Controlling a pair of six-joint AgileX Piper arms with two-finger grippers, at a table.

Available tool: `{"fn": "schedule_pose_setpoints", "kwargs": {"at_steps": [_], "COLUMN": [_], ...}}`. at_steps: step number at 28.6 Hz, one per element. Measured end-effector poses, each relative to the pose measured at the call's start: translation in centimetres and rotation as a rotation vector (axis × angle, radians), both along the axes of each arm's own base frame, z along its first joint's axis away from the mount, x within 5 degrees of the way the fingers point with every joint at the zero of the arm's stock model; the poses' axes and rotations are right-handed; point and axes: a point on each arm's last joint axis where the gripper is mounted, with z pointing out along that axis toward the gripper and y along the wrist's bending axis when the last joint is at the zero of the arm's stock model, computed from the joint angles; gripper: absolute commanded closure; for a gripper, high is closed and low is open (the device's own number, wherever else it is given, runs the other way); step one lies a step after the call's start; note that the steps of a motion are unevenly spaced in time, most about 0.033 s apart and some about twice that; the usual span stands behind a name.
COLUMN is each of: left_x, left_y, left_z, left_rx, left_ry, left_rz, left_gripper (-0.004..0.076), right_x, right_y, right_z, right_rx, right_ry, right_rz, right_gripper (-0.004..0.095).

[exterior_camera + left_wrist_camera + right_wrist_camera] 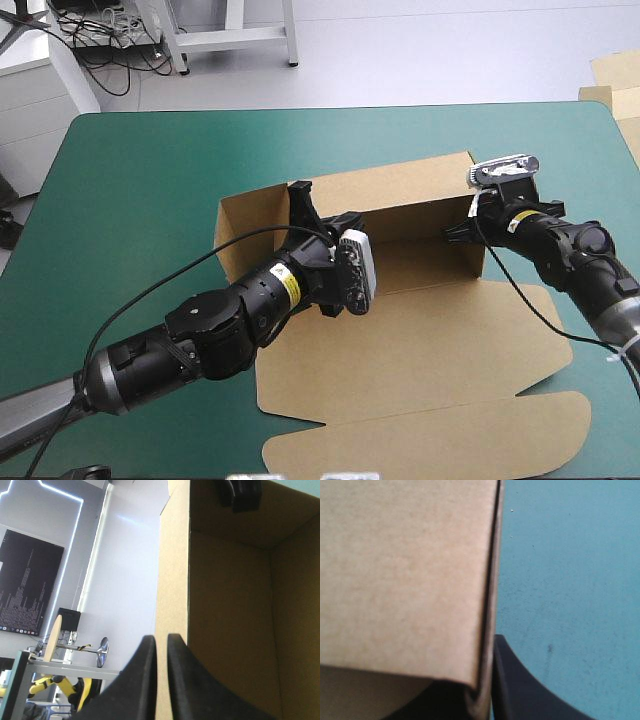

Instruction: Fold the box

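Brown box (400,330) sits mid-frame on the counter (140,180), walls up; left gripper is shut on nothing above it, right gripper clamps the centre-right end wall; best keep both square, pressing the doubled flap home.

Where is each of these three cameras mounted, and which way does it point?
High view: above and behind the robot, looking forward and down at the table and the box; both arms show, left claw free above the box and right claw on a raised wall.
Left wrist view: on the left wrist, looking along its own fingers, shut in front of a wall's edge.
Right wrist view: on the right wrist, looking past a wall's corner to the table; both fingers show.
Shared: high and left wrist views both show the right claw.
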Motion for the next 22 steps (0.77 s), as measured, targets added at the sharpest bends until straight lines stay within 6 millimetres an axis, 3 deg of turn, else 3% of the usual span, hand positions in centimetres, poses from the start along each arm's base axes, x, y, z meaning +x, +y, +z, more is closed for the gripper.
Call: {"fn": "schedule_pose_setpoints", "kwargs": {"at_steps": [8,12,16,20,22], "left_x": [-0.8,-1.5,-0.9,0.8,2.5], "left_y": [0.3,0.1,0.0,1.8,4.6], "left_z": [1.5,3.2,5.3,8.2,10.2], "left_rx": [0.090,0.177,0.201,0.165,0.118], "left_ry": [0.128,0.255,0.352,0.400,0.462], "left_rz": [-0.038,-0.108,-0.122,-0.049,0.042], "left_gripper": [0.0706,0.0706,0.0706,0.0706,0.0709], "right_x": [0.0,0.0,0.0,0.0,0.0], "right_y": [0.0,0.0,0.0,0.0,0.0], "right_z": [0.0,0.0,0.0,-0.1,-0.1], "right_rx": [-0.001,-0.001,-0.001,-0.003,-0.004], "right_ry": [0.003,0.004,0.005,0.008,0.008], "right_rz": [0.000,0.000,0.000,0.002,0.002], "right_gripper": [0.0909,0.0909,0.0909,0.0909,0.0909]}}
